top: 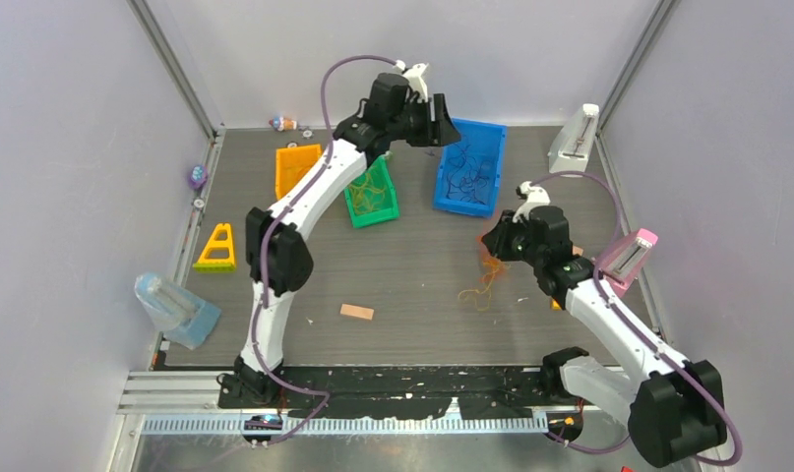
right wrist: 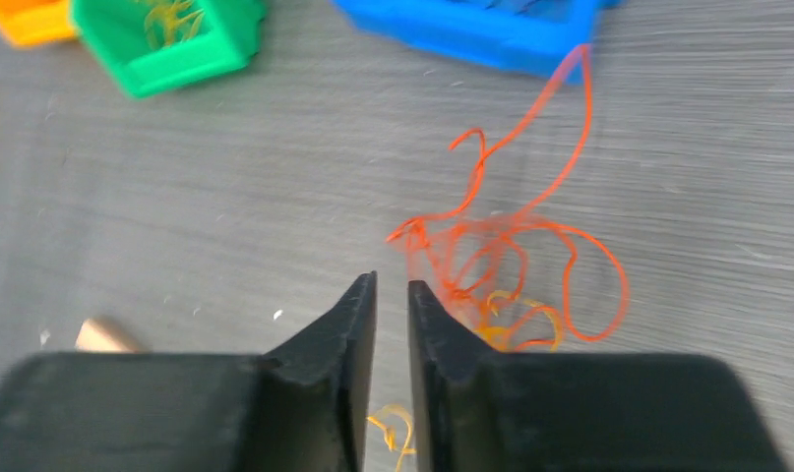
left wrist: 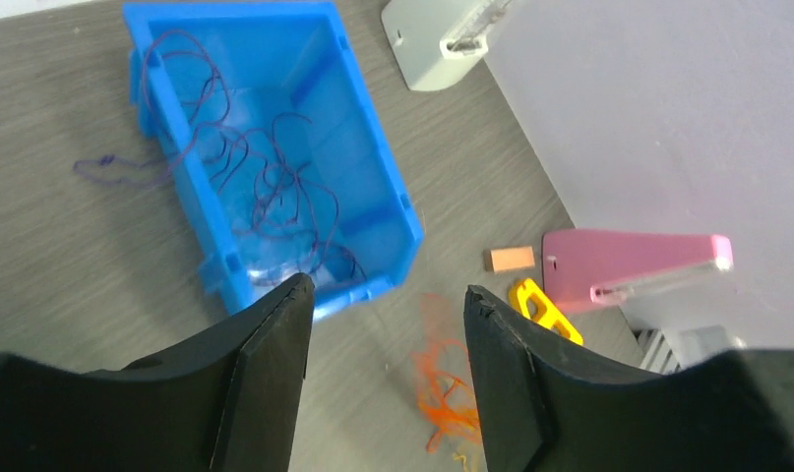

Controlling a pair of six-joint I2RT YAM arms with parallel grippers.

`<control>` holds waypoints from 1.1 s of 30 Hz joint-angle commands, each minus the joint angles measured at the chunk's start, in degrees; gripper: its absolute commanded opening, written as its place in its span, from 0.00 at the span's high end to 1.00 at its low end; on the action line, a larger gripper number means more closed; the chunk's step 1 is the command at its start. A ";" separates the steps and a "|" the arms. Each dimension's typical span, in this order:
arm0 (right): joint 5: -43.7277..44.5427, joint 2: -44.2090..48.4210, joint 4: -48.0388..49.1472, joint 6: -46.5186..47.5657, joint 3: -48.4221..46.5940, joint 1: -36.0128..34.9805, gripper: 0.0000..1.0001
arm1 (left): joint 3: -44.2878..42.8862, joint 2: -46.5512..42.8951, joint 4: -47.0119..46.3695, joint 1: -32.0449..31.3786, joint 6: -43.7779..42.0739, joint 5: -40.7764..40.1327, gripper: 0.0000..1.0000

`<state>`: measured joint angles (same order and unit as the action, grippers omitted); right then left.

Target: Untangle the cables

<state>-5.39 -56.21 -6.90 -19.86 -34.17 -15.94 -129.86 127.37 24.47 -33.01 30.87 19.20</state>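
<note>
as the orange tangle (right wrist: 491, 236) lies on the table (right wrist: 225, 197) beside the near-closed, seemingly empty right gripper (right wrist: 393, 285), with the left gripper (left wrist: 388, 295) open above the blue bin (left wrist: 378, 128), pinch one outer loop only.

We get bright, even, diffuse light with only faint shadows. The right wrist view is blurred, smearing the orange cable (right wrist: 491, 261); the right gripper, near its lens, looks soft.
</note>
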 commanded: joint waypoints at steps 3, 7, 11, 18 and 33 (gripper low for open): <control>-10.85 -3.39 1.79 5.81 -7.37 -10.05 0.87 | 16.74 -21.19 2.39 0.50 -9.25 -4.59 0.39; -7.24 -6.56 -1.09 6.16 -13.79 -12.76 0.21 | 30.55 -32.44 0.04 2.02 -9.23 -6.07 0.35; 0.18 -13.83 -7.31 11.25 -25.76 -12.80 0.07 | 42.97 -42.68 -1.76 3.93 -8.50 -7.98 0.33; 6.21 -36.87 -24.01 29.66 -56.52 -12.80 0.12 | 60.96 -59.15 -4.02 6.21 -7.93 -10.98 0.32; 21.61 -79.76 -34.69 60.71 -106.74 -12.69 0.19 | 66.45 -68.13 3.87 7.78 -9.00 -8.54 0.31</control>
<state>10.28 -133.64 -42.28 31.97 -138.19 -28.75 -63.53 60.66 26.55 -25.67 23.27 9.67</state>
